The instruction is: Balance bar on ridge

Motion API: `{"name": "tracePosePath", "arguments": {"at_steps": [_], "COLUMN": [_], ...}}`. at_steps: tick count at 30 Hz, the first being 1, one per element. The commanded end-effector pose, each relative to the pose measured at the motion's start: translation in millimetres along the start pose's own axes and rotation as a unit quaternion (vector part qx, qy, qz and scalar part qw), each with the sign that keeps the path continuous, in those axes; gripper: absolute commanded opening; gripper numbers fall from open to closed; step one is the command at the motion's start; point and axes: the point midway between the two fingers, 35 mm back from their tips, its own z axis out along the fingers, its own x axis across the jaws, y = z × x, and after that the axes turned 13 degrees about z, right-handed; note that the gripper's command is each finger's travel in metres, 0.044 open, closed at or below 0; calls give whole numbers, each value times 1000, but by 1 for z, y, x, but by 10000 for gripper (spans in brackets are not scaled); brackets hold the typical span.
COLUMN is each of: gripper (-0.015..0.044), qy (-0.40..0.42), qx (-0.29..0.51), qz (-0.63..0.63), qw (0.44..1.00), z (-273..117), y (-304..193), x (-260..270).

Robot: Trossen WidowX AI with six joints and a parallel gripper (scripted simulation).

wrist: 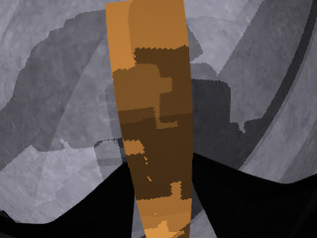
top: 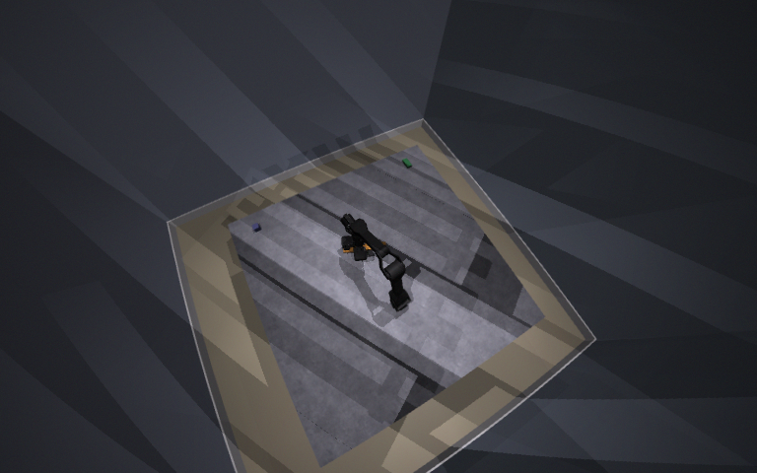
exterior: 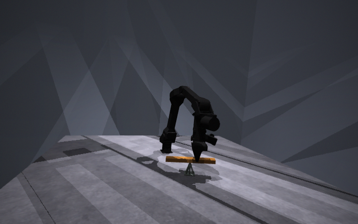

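Note:
The orange bar (top: 348,250) (exterior: 178,158) (wrist: 165,99) is held above the table, nearly level, its right end slightly lower in the exterior view. My gripper (exterior: 197,160) (wrist: 159,165) is shut on the bar a little right of its middle in the exterior view, with one dark finger on each side in the wrist view. The grey-green ridge (exterior: 189,170) stands on the table under about the middle of the bar. Its peak is at the bar's underside; whether they touch or a thin gap remains I cannot tell. The arm hides part of the bar in the top view.
In the top view a small blue block (top: 255,227) lies near the left corner of the grey surface (top: 334,390), and a small green block (top: 407,163) near its far corner. Both are far from the arm. Striped shadows cross the surface.

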Motion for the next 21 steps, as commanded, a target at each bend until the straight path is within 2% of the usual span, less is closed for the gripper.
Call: {"name": "tracePosePath", "arguments": {"at_steps": [1, 21], "gripper": [0, 0], "qy": [1, 1], "qx": [-1, -1], "qz": [-1, -1], "qw": [1000, 1000], "z": [1, 3], "y": [0, 0], "x": [0, 0]}}
